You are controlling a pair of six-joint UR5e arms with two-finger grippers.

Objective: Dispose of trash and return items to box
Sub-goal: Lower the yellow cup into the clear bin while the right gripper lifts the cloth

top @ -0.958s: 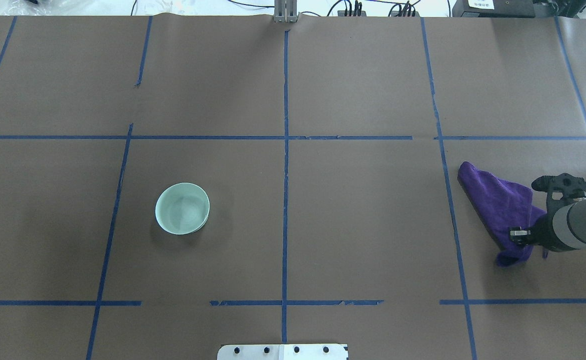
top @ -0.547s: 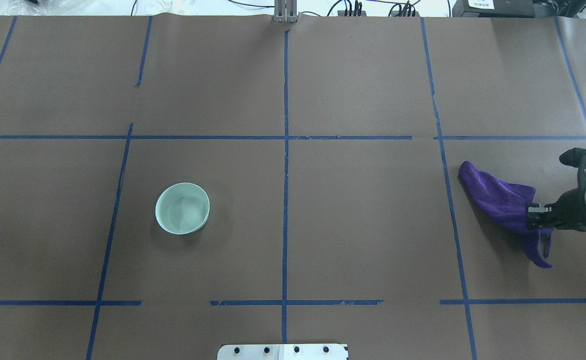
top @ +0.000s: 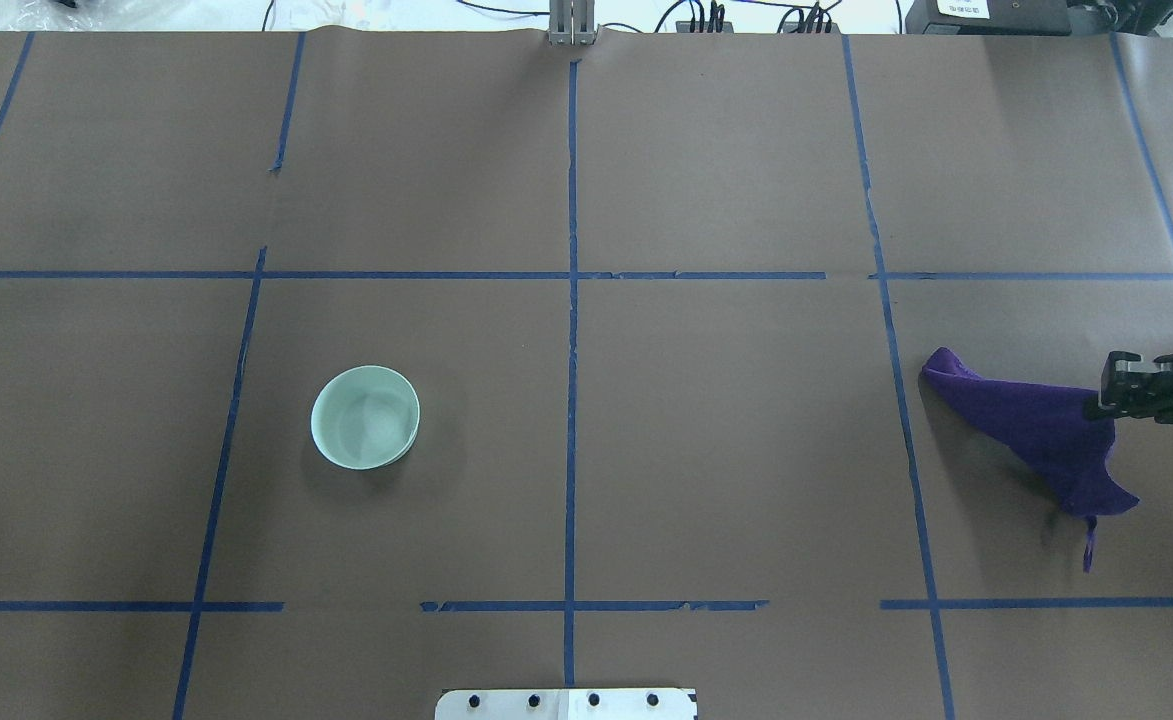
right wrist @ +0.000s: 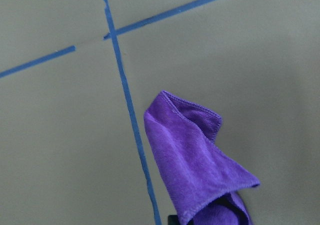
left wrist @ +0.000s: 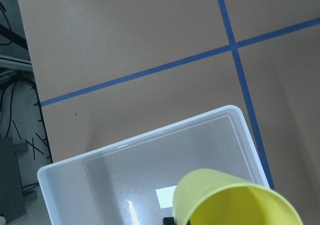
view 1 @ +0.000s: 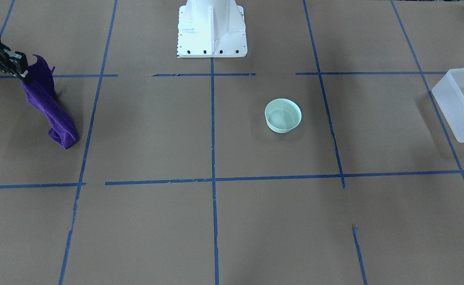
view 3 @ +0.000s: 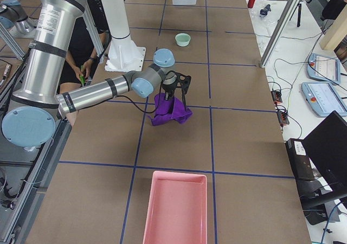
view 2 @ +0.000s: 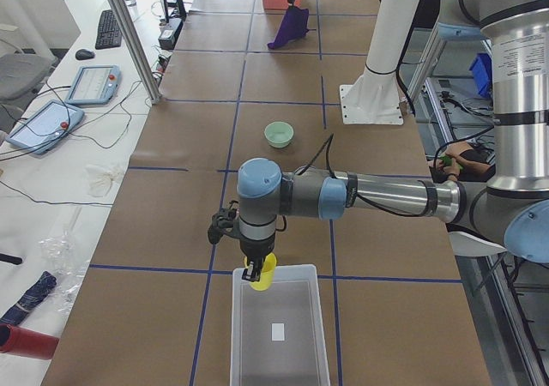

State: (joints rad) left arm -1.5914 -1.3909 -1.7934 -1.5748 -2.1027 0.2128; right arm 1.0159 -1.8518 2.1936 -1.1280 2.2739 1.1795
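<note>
On the brown-paper surface [top: 746, 450] gridded with blue tape [top: 572, 400], the left claw [view 2: 253, 275] grips the yellow cup [left wrist: 235, 200] above the box [view 2: 300, 317], and the right claw [top: 1109, 392] clamps a purple cloth [top: 1036, 425].

The right gripper [top: 1111, 397] has drawn back toward 2 o'clock, almost to the overhead view's edge. It has pulled the purple cloth [top: 1031, 425] out long, and the cloth's far tip has slid slightly toward 5 o'clock.
</note>
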